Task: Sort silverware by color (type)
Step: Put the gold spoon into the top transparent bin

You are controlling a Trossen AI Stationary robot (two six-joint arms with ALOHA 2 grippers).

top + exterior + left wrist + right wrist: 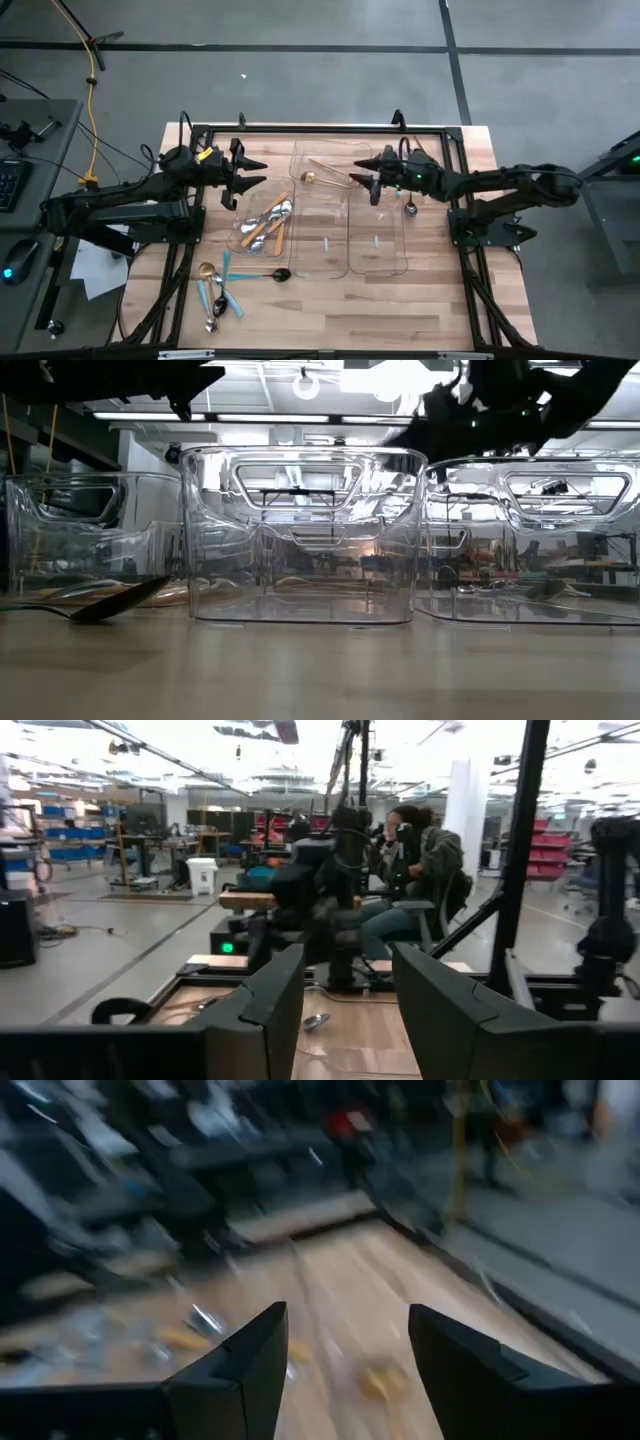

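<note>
High view shows the tabletop with four clear trays: side by side the left tray, the middle tray and the right tray, and behind them the far tray. I judge the sorting as perhaps half done. In the left tray lies a pile of orange-handled pieces, so this colour looks already gathered. The far tray holds two gold pieces, and the middle tray has nothing in it; the right tray seems without cutlery, as far as I can tell. Left to sort is a loose group on the bare wood near the front left: a gold spoon, some light-blue handled pieces and a teal handle, lying close together. A dark spoon lies just beside the left tray's front edge, and one more spoon rests outside the right tray's right wall. Both arms hang above the far part of the trays and hold nothing. The left gripper has its fingers apart, and the right gripper, over the far tray, is apart too.
</note>
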